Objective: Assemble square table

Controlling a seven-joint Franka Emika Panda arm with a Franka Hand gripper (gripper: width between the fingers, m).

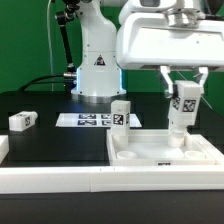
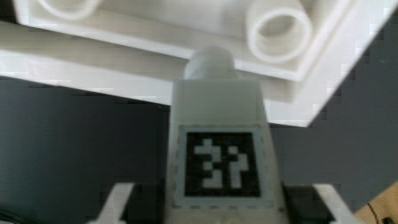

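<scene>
Over on the exterior view's right, the pincer (image 1: 185,92) is clamped on one table leg (image 1: 183,108), holding it upright right over the front edge of the square tabletop (image 1: 200,152), which sits on the black table (image 1: 50,140). Can't tell if they touch. A second leg (image 1: 121,113) stands by the marker board (image 1: 85,120), and a third leg (image 1: 22,121) lies far to the exterior view's left.

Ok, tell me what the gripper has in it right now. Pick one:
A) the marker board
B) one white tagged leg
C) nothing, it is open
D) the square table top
B: the gripper is shut on an upright white leg with its marker tag showing, over a corner of the table top; the wrist view shows the same leg between the fingers.
</scene>
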